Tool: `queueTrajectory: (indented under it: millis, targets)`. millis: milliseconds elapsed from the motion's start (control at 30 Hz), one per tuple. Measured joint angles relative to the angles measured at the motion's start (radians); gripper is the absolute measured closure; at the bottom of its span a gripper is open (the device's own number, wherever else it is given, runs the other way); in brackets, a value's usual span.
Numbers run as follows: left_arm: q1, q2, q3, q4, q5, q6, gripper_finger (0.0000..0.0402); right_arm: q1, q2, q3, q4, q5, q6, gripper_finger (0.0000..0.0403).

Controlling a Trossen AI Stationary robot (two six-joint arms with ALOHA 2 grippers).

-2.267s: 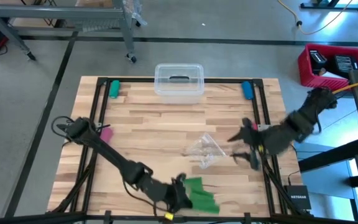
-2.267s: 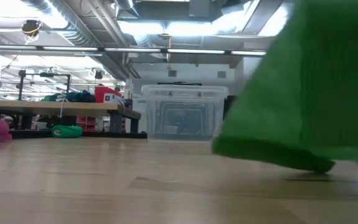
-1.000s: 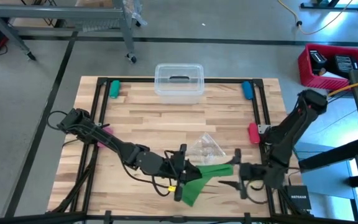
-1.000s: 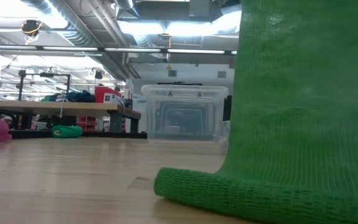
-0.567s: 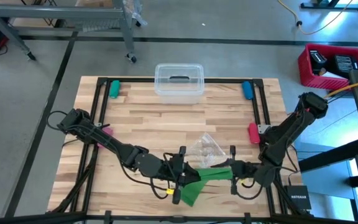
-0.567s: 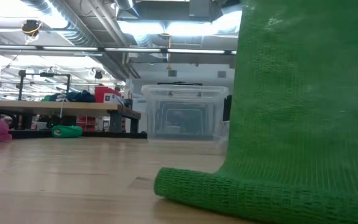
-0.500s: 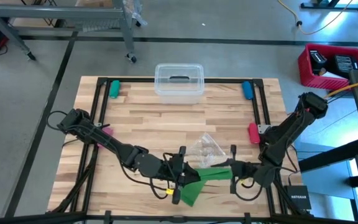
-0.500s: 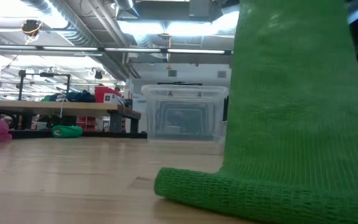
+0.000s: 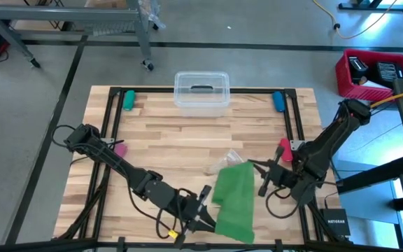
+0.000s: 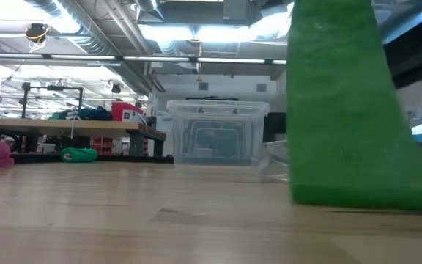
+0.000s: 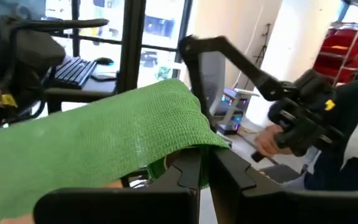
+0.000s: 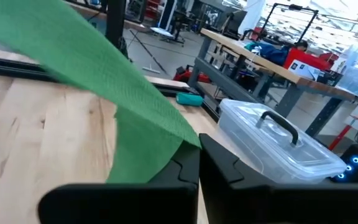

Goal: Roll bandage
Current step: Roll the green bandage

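Bandage position: the bandage (image 9: 234,203) hangs as a wide green sheet over the near middle of the table (image 9: 187,140), stretched between the two grippers, one end toward the near edge, the other beside a clear plastic bag (image 9: 224,163). In the low view its lower edge (image 10: 357,194) looks to rest on or just above the wood; contact cannot be confirmed.

Left gripper: the left gripper (image 9: 203,222) sits at the near edge, fingers closed on the bandage's near end; the left wrist view shows the fabric (image 11: 104,143) pinched between them.

Right gripper: the right gripper (image 9: 259,176) is just right of the strip's far end, fingers closed with a corner of the fabric (image 12: 135,106) caught between them.

Step in hand: judged as spreading the strip out flat, ahead of rolling.

Method advice: keep both pinches firm and lower the two ends evenly, so the strip lies without twist or fold. Draw it gently taut, no harder; the weave looks soft and may slip from a corner grip.

Risk: the plastic bag lies close to the far end and could be dragged under the fabric.

Other items: a clear lidded box (image 9: 201,91) at the far edge, well apart.
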Motion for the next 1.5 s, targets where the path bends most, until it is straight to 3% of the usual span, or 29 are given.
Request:
queueTrajectory:
  millis: [233,400,567,900,1067,1167,1367,1500]
  targets:
    - [-0.009,-0.003,0.000,0.078,0.148,0.017,0.0391,-0.018,-0.004,0.000,-0.046,0.009,0.020,0.0399]
    - [-0.036,-0.012,0.000,-0.008,0.090,-0.005,0.0391,-0.017,-0.016,0.000,-0.057,0.126,0.020,0.0400]
    - [-0.050,-0.013,0.000,-0.006,0.053,0.024,0.0391,-0.020,-0.021,0.000,-0.054,0.133,0.022,0.0397]
    - [-0.021,-0.013,0.000,-0.014,-0.010,0.034,0.0391,-0.020,-0.019,0.000,-0.055,-0.148,0.121,0.0396]
    - [0.001,-0.013,0.000,-0.019,-0.071,0.009,0.0391,-0.020,-0.019,0.000,-0.056,-0.191,0.237,0.0390]
    - [0.003,-0.013,0.000,-0.019,-0.087,0.014,0.0391,-0.020,-0.019,0.000,-0.056,-0.249,0.288,0.0361]
    - [0.005,-0.013,0.000,-0.020,-0.091,-0.008,0.0391,-0.020,-0.025,0.000,-0.056,-0.391,0.311,0.0266]
    - [0.005,-0.013,0.000,-0.021,-0.092,-0.004,0.0391,-0.018,-0.042,0.000,-0.055,-0.420,0.311,0.0217]
